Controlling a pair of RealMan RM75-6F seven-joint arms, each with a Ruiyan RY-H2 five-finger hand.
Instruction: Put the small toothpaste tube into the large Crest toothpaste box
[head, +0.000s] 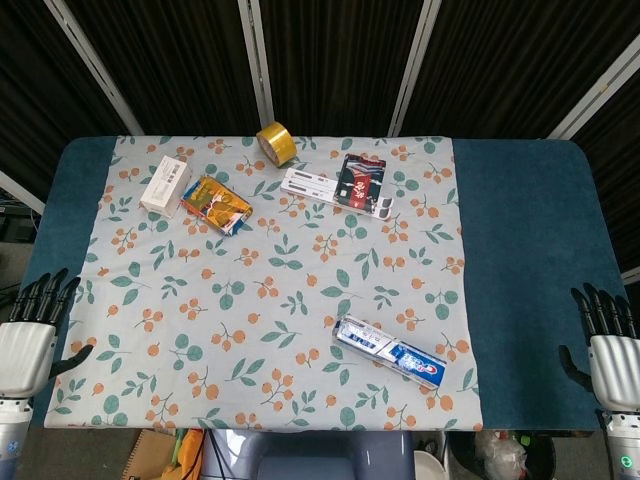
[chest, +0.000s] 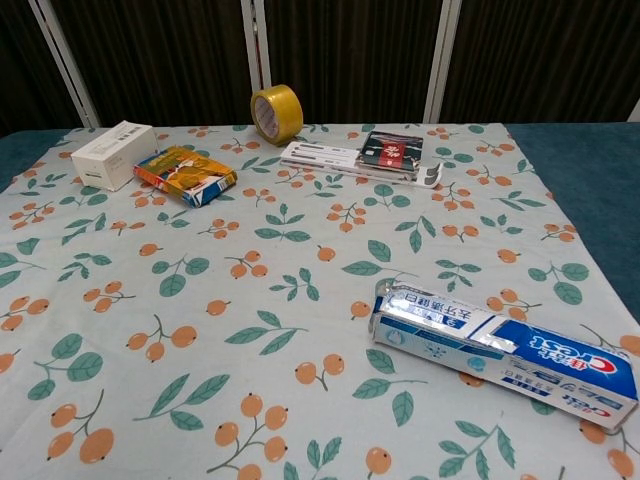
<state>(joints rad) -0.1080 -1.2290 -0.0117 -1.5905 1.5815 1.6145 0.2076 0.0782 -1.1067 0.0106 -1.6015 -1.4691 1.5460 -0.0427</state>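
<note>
The long blue-and-white Crest toothpaste box (head: 390, 352) lies flat at five o'clock on the floral cloth. No separate small tube shows, so it is probably already inside. The left hand (head: 27, 335) and right hand (head: 611, 349) are spread, empty, at the table's near corners.

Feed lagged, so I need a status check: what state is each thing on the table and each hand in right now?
Crest box: lying flat near the front right, left end flap looks open.
Tape roll: standing on edge at the back.
White box: lying flat, closed.
Orange box: lying flat beside the white box.
Toothbrush pack: lying flat.
Left hand: open, holds nothing, off the cloth.
Right hand: open, holds nothing.
</note>
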